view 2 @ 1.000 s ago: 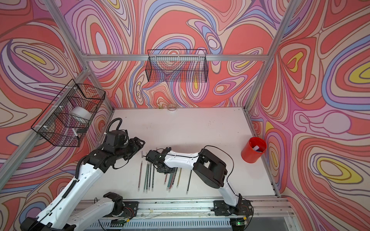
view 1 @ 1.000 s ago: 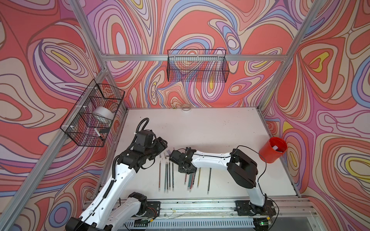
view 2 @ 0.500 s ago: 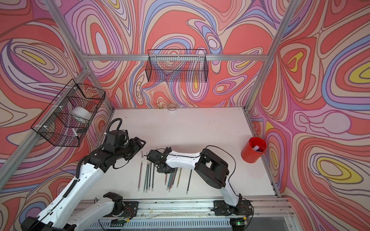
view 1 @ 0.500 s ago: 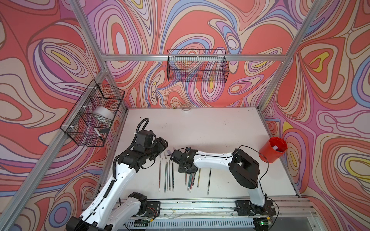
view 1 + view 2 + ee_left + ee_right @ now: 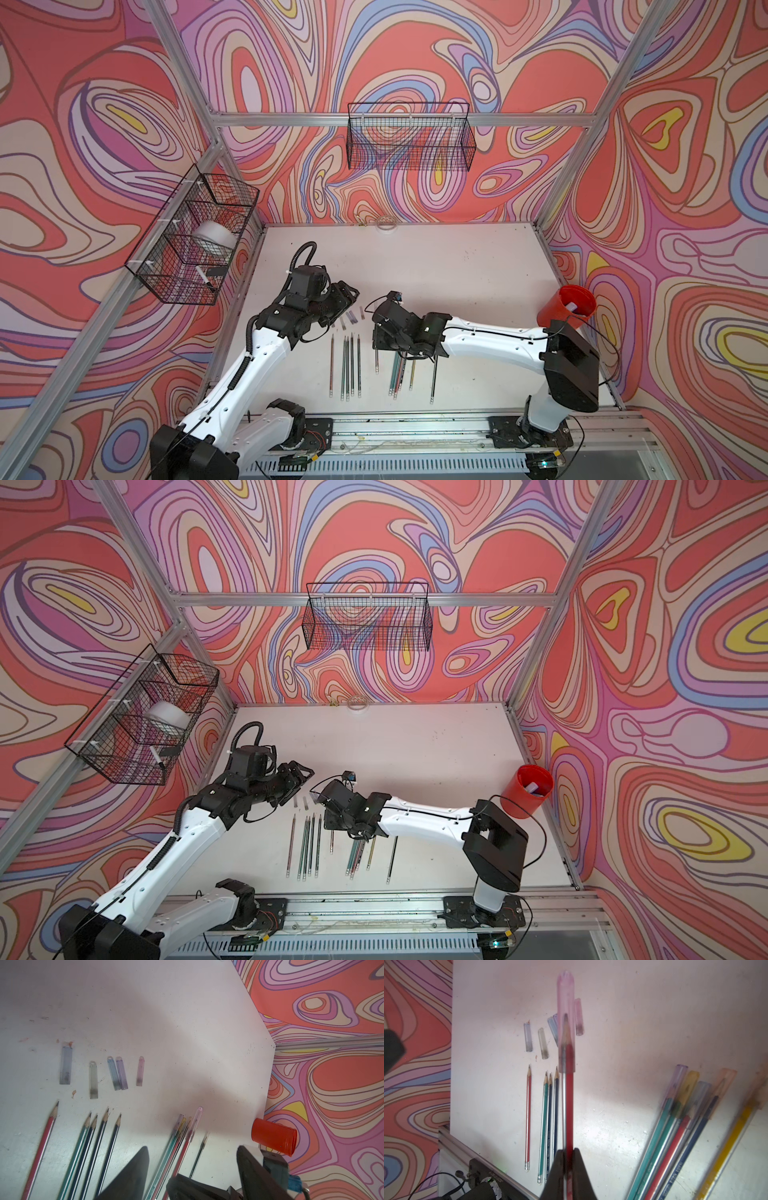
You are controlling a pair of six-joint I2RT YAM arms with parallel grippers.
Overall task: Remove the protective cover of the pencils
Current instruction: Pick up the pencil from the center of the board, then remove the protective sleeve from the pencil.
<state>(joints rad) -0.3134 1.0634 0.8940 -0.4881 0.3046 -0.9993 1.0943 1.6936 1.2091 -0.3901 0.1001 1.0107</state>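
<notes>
**Right end effector clamped on a capped red pencil, left one open**

Along the bottom of both top views ran the aluminium rail (image 5: 415, 432) carrying the two arm bases. Just above it, on the scuffed white table (image 5: 457, 270), five bare pencils (image 5: 347, 365) lay in a row at lower centre, tips pointing up the frame. Right of them lay a tight bunch of capped pencils (image 5: 398, 370), then a dark pencil (image 5: 433, 374) alone.

The right end effector (image 5: 568, 1154) sat over the top of that bunch. Its jaws were pressed together on a red pencil (image 5: 569, 1105) whose tip wore a pink cover (image 5: 566, 1012). The left end effector (image 5: 192, 1148) hung left of centre in the top views, jaws apart and holding nothing. Five loose covers (image 5: 121, 1073) lay on the table just beyond the bare tips.

A red cup (image 5: 567, 305) sat at the table's right edge. Swirling red, pink and lilac walls (image 5: 415, 62) closed three sides. A back basket (image 5: 409, 141) of black wire hung at upper centre, and a side basket (image 5: 187, 249) at left held a white roll (image 5: 214, 237).

Against the picture a second before, the right arm's elbow had swung toward the right of the frame and its forearm had stretched out. The pencils on the table lay where they had, and the left arm looked nearly unchanged.
</notes>
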